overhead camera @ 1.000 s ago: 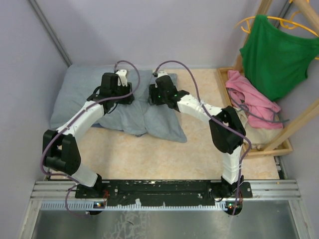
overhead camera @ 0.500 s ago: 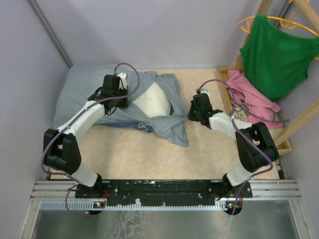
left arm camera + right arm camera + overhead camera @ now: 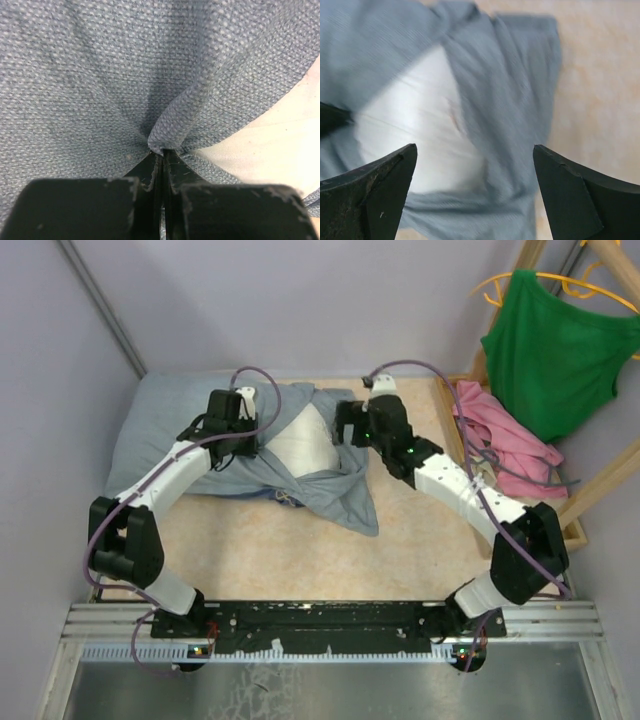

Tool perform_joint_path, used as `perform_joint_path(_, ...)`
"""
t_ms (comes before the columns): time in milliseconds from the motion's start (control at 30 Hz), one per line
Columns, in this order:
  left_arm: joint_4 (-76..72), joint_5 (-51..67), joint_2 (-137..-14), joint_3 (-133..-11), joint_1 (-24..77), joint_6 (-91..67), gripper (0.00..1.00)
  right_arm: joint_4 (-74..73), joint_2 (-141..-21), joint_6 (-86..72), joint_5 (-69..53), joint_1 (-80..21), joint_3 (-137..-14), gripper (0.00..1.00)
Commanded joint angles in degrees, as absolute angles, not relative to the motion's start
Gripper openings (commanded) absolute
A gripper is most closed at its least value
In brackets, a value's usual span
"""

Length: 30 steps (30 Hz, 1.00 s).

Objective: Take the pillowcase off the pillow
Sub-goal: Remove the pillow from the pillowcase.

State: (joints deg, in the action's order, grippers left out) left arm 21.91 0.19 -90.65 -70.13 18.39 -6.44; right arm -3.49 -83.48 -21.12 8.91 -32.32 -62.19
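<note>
One pillowcase (image 3: 170, 435), 10 o'clock on the table (image 3: 420, 530); one pillow (image 3: 300, 440) bared at its 3 o'clock end. Two grippers: left gripper (image 3: 159, 155) pinching a pillowcase fold, right gripper (image 3: 474, 150) spread above the pillow.

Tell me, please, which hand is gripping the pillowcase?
The left hand, shut on a pinched fold of the pillowcase; the right hand hangs open over the pillow.

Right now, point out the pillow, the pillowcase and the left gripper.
pillow (image 3: 300, 443), top external view, exposed white end.
pillowcase (image 3: 155, 430), top external view, grey-blue face near its left end.
left gripper (image 3: 161, 159), left wrist view, between fingertips shut on a pillowcase fold.
</note>
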Motion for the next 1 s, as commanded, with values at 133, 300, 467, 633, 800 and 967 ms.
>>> perform_joint_path(133, 26.0, 1.8, -91.7, -67.7, 19.7, -7.8, 0.00, -9.2, -98.5, -18.7, 13.4, -37.2, -82.7, 0.99)
perform_joint_path(300, 25.9, 2.1, -91.2, -67.3, 19.8, -7.8, 0.00, -11.8, -111.1, -22.6, 8.3, -33.2, -90.4, 0.82)
perform_joint_path(467, 26.4, 1.0, -89.6, -65.9, 19.8, -7.7, 0.00, -10.1, -116.7, -27.1, 6.6, -27.1, -90.4, 0.35)
perform_joint_path(633, 26.9, -2.0, -88.0, -63.6, 19.8, -7.0, 0.00, -0.1, -114.3, -38.8, -1.3, -16.2, -76.7, 0.23)
perform_joint_path(800, 26.8, -3.0, -88.0, -63.3, 19.8, -6.4, 0.00, 3.4, -110.7, -39.2, 0.0, -13.6, -66.0, 0.21)
perform_joint_path(967, 27.5, -0.4, -89.1, -67.7, 19.7, -3.5, 0.00, 7.3, -104.0, -37.4, -1.8, -15.0, -58.0, 0.14)
